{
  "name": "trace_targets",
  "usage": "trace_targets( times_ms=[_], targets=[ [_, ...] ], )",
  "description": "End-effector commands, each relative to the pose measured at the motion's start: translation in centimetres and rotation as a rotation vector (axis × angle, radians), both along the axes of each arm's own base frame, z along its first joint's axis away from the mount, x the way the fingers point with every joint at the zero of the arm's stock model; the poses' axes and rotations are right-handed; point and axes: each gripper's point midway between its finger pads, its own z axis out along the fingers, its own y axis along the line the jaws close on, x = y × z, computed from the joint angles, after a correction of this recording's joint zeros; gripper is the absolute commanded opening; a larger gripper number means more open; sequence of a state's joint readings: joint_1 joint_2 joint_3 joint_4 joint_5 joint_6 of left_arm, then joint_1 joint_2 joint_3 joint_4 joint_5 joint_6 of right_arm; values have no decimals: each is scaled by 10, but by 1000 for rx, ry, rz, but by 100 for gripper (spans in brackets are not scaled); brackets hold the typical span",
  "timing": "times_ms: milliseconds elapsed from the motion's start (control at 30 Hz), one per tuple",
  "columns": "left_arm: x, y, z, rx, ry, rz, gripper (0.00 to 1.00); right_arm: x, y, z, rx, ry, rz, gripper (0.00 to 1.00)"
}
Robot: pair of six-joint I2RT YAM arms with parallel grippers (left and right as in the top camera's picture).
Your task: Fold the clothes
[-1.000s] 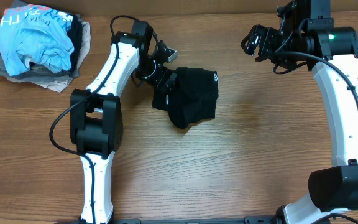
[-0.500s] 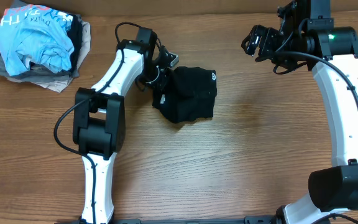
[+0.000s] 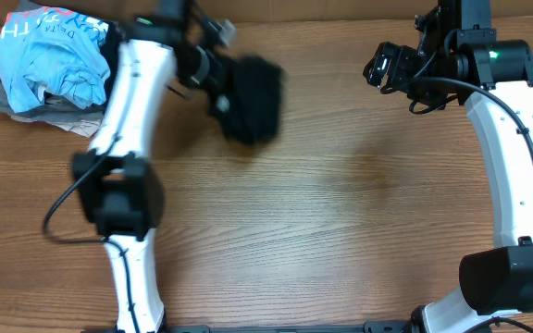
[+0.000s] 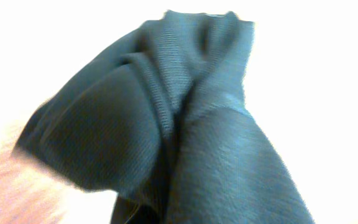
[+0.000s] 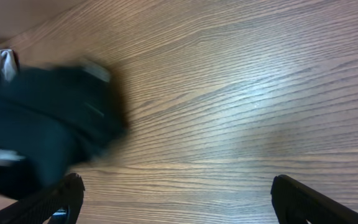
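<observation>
pinched a plain black soft fabric garment (image 3: 253, 97) in the left end effector (image 3: 216, 79), judging by the cloth crowding the left wrist view, though could not see the jaws themselves. hung bunched and blurred just beside that end effector, above the brown wooden desk (image 3: 340, 231), long axis running away from the grip. showed the right end effector (image 3: 379, 67) spread wide and empty, well apart from the garment. lay far nearer the left arm than the right. probably needed spreading flat before any fold.
</observation>
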State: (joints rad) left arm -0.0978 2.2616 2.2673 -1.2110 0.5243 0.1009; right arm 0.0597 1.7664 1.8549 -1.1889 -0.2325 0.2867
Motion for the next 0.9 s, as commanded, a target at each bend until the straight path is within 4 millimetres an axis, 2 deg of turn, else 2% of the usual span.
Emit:
trace_targets(
  times_ms=[0,100,200,367,433,600,733,867],
  targets=[
    [1,43,120,-128,-199,149,4,2,-4,2,-13,-13,-4,100],
    [2,81,162,-185,-281,242,4,2,-4,2,-13,-13,-4,100],
    [5,133,184,-210,-324,393,4,1,-4,2,-13,-12,-4,100],
    [11,229,191,-249,-352,649,4,1,-4,2,-13,-8,-4,100],
    [15,257,193,-280,-376,709,4,0,-4,1,-13,-5,-4,100],
    [37,306,196,-410,-424,826,4,-4,-4,-1,-14,13,-4,100],
    [61,325,198,-507,-470,877,4,-8,-4,-3,-15,31,-4,100],
    [86,334,192,-584,-503,900,4,-11,-4,-5,-16,49,-4,100]
  ],
)
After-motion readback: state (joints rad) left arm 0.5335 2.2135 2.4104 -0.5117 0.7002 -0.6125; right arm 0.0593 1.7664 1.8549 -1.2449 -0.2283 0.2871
